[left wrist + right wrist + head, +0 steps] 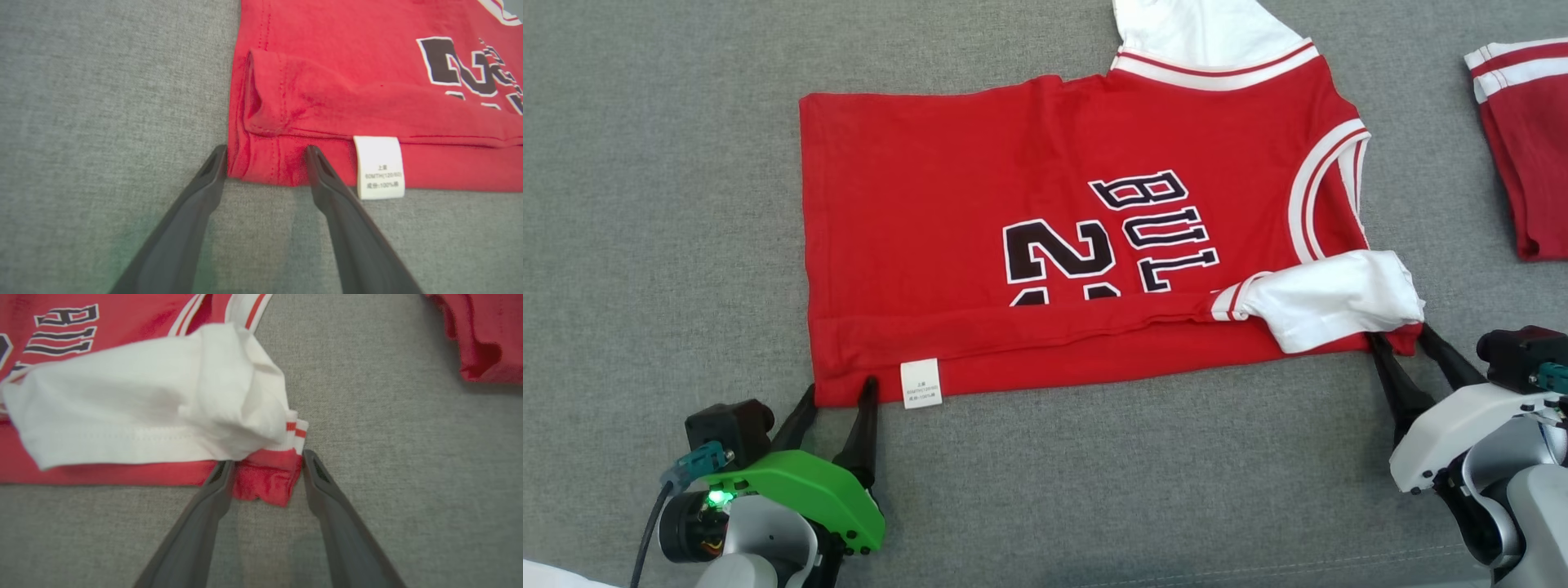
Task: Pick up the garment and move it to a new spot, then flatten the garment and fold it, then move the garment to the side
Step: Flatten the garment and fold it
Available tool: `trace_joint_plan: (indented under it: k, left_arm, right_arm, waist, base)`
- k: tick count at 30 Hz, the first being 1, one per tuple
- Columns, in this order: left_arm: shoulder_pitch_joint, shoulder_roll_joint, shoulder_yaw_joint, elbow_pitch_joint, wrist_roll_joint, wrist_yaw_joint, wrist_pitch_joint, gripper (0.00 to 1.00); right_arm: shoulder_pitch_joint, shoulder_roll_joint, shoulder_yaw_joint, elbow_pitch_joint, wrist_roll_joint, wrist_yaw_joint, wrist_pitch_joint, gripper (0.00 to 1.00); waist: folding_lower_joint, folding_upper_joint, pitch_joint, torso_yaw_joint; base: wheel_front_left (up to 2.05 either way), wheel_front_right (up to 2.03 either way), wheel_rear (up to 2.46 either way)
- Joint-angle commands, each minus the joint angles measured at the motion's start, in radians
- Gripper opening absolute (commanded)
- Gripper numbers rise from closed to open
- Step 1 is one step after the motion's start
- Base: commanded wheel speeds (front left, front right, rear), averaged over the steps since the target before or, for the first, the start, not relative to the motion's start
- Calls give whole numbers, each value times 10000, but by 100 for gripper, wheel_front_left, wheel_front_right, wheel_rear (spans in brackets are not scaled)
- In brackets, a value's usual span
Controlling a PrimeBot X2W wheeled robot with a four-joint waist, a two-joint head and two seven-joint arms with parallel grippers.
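We log both claws spread: left gripper (840, 386) and right gripper (1398, 333) each straddle a red jersey (931, 204) corner.

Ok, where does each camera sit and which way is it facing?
Head view: on the head, looking down at the red jersey; left gripper lower left, right gripper lower right.
Left wrist view: on the left wrist, looking along its own fingers at the hem corner beside the white label.
Right wrist view: on the right wrist, its fingers straddling the red corner under the white sleeve.
Shared: head and left wrist views both show the label.
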Motion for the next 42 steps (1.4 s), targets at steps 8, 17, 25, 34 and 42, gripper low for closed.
trace_joint_plan:
  k: [8, 17, 25, 34, 42]
  left_arm:
    - [-387, 259, -90, 20, -138, -346, 207, 0]
    - [246, 922, -31, -2282, -235, -141, 1164, 0]
    - [2293, 674, -424, -2548, -556, 210, 1261, 0]
    - [2729, 615, -239, -2341, -549, 450, 886, 100]
    - [1947, 1478, 635, -3466, -146, 736, 834, 100]
  right_arm:
    - [-459, -623, 55, -599, 555, -19, 641, 0]
    - [213, -1672, -431, -2879, 1674, -19, 2970, 0]
    - [2068, -1572, -1146, -2930, 1852, -17, 3751, 0]
    - [2123, -1534, -991, -2231, 1242, -18, 3534, 100]
    - [969, -2116, -2058, -4149, 1369, -11, 4204, 100]
  waist:
    - [0, 10, -224, -90]
    - [0, 10, -488, -190]
    - [0, 10, -416, -192]
    - [0, 10, -330, -47]
    - [0, 10, 398, 122]
  base:
    - [0, 0, 0]
    - [0, 0, 0]
    - [0, 0, 0]
    - [0, 0, 0]
    - [0, 0, 0]
